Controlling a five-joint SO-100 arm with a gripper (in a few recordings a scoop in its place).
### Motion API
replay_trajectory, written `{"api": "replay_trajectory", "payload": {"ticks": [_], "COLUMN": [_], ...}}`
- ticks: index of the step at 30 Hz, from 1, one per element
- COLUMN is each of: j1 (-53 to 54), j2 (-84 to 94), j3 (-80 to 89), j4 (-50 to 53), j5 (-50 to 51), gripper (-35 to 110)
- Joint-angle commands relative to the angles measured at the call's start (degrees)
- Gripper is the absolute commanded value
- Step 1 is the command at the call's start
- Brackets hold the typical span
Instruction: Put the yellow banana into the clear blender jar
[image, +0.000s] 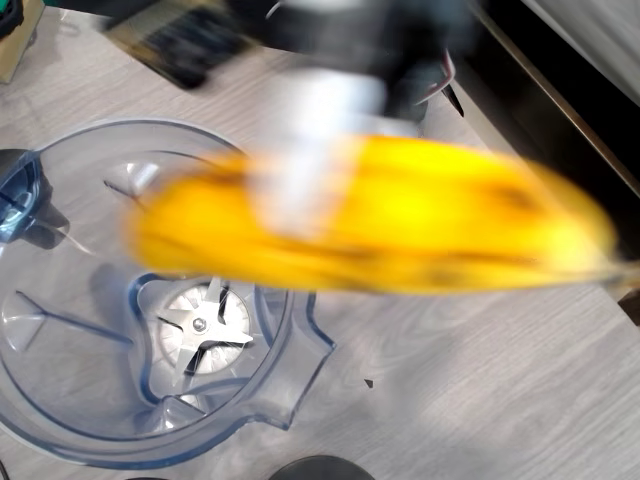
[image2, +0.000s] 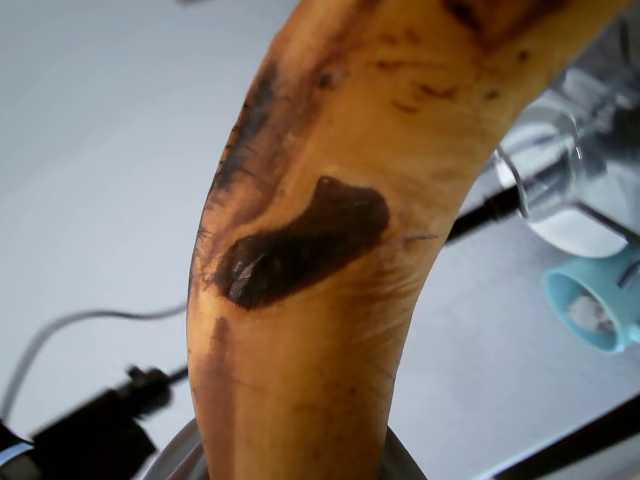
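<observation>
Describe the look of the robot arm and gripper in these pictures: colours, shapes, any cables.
In the overhead view the arm is heavily blurred: a white, blocky gripper section below a dark, near-black upper body, with a small red-and-white detail at its right side. Finger shape and markings are too smeared to tell. No cable on the arm itself can be made out.

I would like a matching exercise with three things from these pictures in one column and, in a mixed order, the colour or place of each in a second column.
Things:
1. banana
2. blade
3. jar

Descriptions:
A. clear, standing on the table
B. silver, at the jar's bottom
C. yellow with dark spots, held above the table

Pairs: 1-C, 2-B, 3-A
</observation>
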Motion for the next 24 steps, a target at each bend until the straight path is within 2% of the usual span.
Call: {"api": "replay_trajectory", "payload": {"ticks": [1, 14, 24], "j1": [5.98, 12.3, 11.07], "j2": [-2.64, -23.2, -28.56], "j3": [-3.08, -3.08, -2.99], "j4": [-3.6, -1.23, 8.53], "j5": [2.46, 2.2, 2.11], "gripper": [4, 4, 9]}}
